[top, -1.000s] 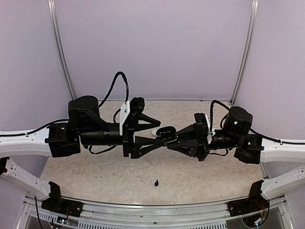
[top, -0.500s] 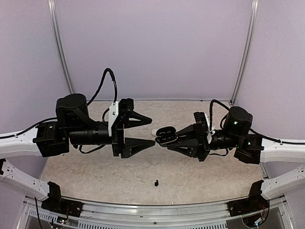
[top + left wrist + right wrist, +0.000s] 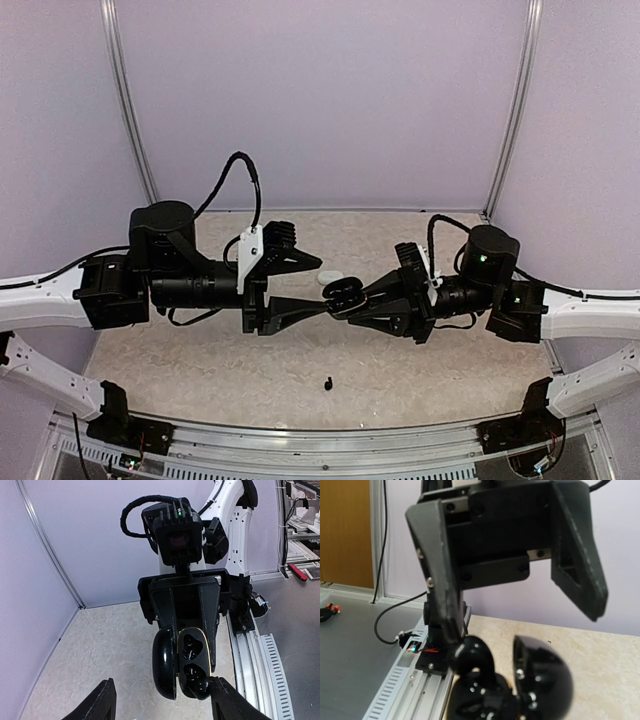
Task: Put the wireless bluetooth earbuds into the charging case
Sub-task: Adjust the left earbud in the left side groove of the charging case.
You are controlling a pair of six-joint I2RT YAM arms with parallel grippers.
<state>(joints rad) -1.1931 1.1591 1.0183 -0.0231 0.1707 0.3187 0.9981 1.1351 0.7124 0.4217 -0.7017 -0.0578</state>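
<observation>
- The right tool (image 3: 355,303) is pinched tight on the black charging case (image 3: 192,662). It holds the case up off the desk with the lid flipped open, facing the other arm.
- The left tool (image 3: 318,286) is spread wide right in front of the case, with nothing between its fingers as far as I can see.
- Both sockets in the case look dark and glossy. Honestly can't tell if buds are sitting in there or if they're empty.
- One black earbud (image 3: 328,382) lies on the desk (image 3: 250,370) nearer the arm bases, well apart from both tools, so I'd guess there's at least that one left to fetch.
- There's a small white thing (image 3: 328,278) on the desk under the tools, too small to tell if it's a bud or a case.
- Nothing blocks the way to the loose bud.
</observation>
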